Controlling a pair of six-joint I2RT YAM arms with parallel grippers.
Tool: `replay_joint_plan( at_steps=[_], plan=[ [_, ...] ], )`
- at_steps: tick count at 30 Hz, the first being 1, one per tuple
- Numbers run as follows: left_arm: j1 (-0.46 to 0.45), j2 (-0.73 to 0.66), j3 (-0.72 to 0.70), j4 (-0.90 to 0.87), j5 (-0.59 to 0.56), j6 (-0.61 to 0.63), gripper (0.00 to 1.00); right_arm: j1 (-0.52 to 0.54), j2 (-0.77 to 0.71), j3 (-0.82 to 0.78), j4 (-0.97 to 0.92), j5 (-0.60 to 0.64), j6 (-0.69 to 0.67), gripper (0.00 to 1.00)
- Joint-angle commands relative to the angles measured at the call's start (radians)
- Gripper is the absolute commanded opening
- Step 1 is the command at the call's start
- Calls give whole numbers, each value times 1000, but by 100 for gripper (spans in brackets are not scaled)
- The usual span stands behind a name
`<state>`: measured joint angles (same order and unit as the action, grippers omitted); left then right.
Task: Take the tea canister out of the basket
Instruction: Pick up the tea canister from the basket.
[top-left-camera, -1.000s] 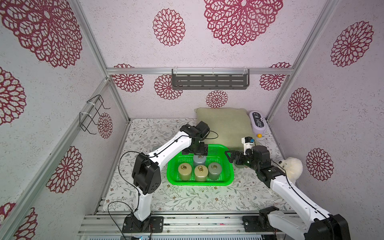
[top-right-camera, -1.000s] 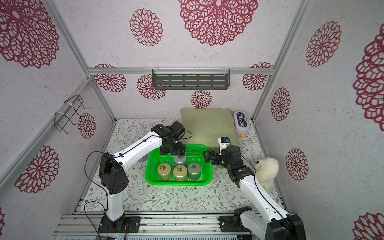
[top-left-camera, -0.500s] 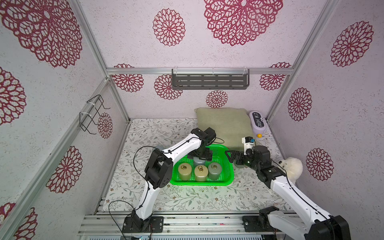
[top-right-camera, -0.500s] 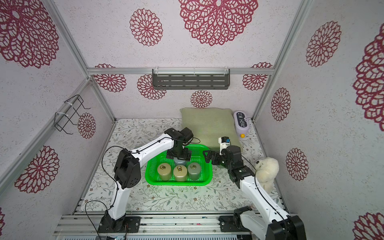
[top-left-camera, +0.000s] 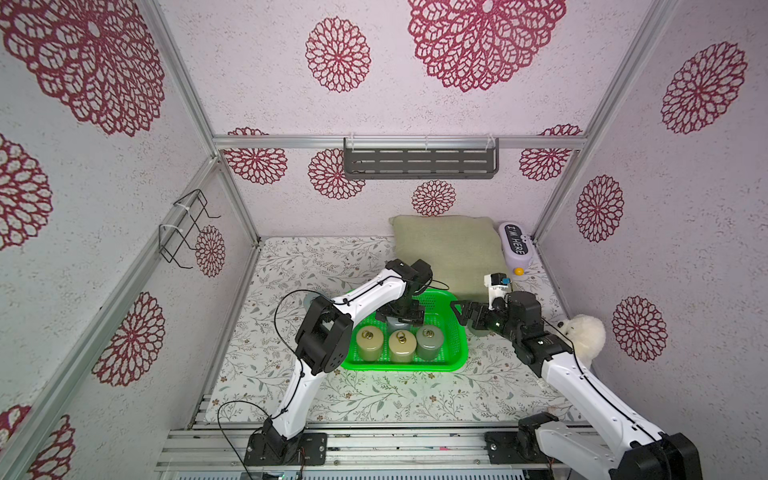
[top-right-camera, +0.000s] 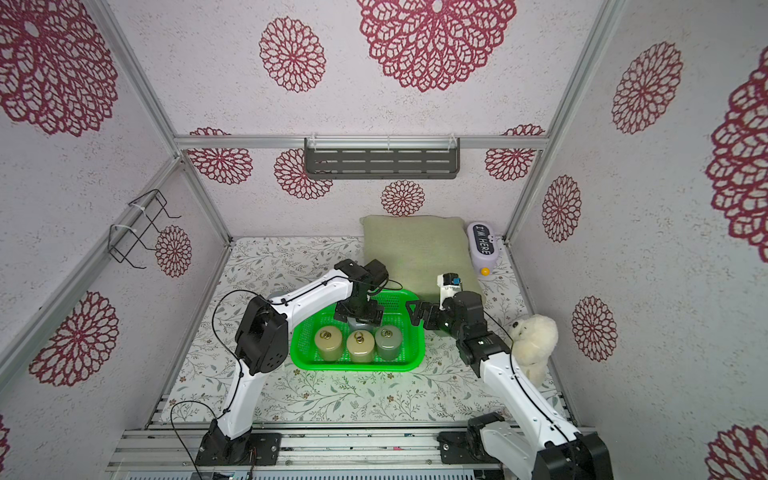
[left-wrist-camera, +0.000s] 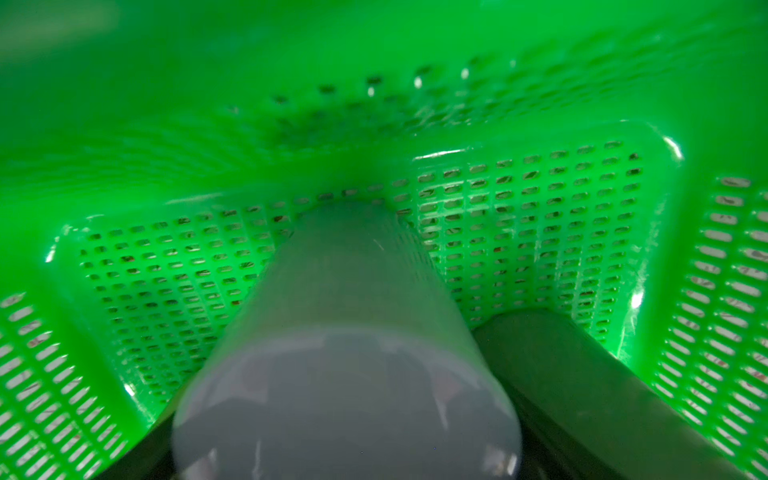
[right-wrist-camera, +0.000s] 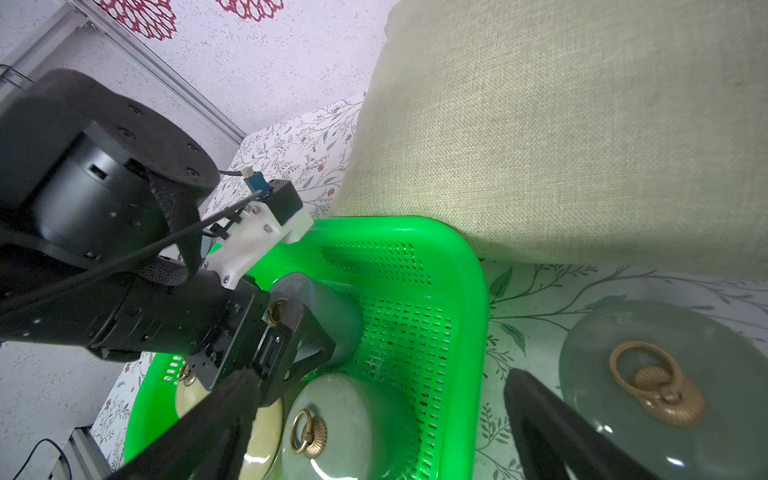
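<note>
The left gripper was down inside the basket. Its jaws were spread wide on the two sides of the tea canister. Whether the fingers pressed on its wall, I cannot tell. The tea canister was a plain grey cylinder. It stood upright on the mesh bottom, in the back row near the back wall of the basket. In both top views the gripper covered its lid.

The right gripper hung just outside the right end of the basket, also with its jaws spread and holding nothing. In the right wrist view a grey-green canister with a brass ring on its lid stood on the bench. It was outside the basket and just beside one finger.

The basket was of bright green plastic, with small slots in the walls and the bottom and a rolled rim. In its front row three more canisters stood side by side, each with a brass ring on the lid: an olive one, a beige one and a grey-green one.

A pale green pillow lay just behind the basket. In the back right corner lay a lilac object with a dark label that read "I'M HERE". A white plush toy sat by the right wall, next to the right arm.
</note>
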<state>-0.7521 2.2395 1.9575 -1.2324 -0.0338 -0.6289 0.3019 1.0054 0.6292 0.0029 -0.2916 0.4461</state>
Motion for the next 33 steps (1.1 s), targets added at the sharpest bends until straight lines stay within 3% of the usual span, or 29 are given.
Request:
replay_joint_plan(
  at_steps=[1, 15, 27, 33],
  plan=[
    [6, 33, 18, 14, 14, 15, 97, 1, -26, -3, 26, 5, 10, 99],
    [36, 42, -11, 43, 24, 12, 99, 2, -30, -9, 31, 12, 9, 99],
    [39, 13, -15, 35, 10, 17, 71, 1, -31, -13, 35, 12, 11, 99],
    [45, -27, 13, -2, -15, 23, 68, 1, -31, -16, 41, 9, 12, 99]
  ],
)
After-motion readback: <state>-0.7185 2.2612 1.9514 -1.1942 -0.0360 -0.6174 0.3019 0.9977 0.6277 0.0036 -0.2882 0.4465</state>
